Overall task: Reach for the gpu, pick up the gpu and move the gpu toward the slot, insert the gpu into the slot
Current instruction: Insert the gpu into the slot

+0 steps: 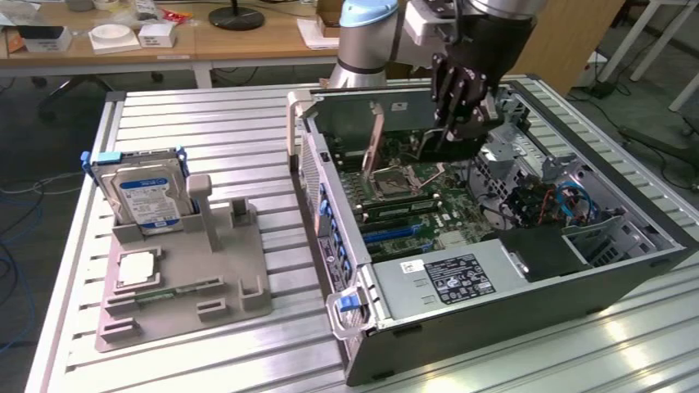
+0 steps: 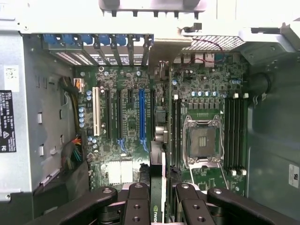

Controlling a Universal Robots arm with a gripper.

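- Hand (image 1: pixel 464 123) hanging over the open computer case (image 1: pixel 611 270), above the green motherboard (image 1: pixel 437 209).
- Fingers (image 2: pixel 136 206) pinching the gpu (image 2: pixel 157 206) between them: a thin card seen edge-on in the wrist view, running straight out ahead of the hand and partly hidden by the fingers.
- Pale bracket end (image 2: pixel 166 49) of the card at the far side from the hand, up by the row of blue-tabbed rear openings (image 2: pixel 93 42).
- Slot (image 2: pixel 141 117), the long blue strip, lying below the hand and just to one side of the held card; its long axis parallel to the card's long axis, so apparently a small sideways offset and a descent separating the two; contact with the board not yet visible.
- Square metal-framed processor socket (image 2: pixel 202 140) on the other side of the card from the slot, near the hand.
- Readable writing: part of a green-and-white logo on the card between the fingers, letters resembling "NVID".
- White label (image 1: pixel 459 278) on the power supply, text too small to read.
- On the worktop (image 1: pixel 196 123), well apart from the hand, a hard drive (image 1: pixel 147 196) with a blue-white label standing in a grey holder (image 1: pixel 186 295).
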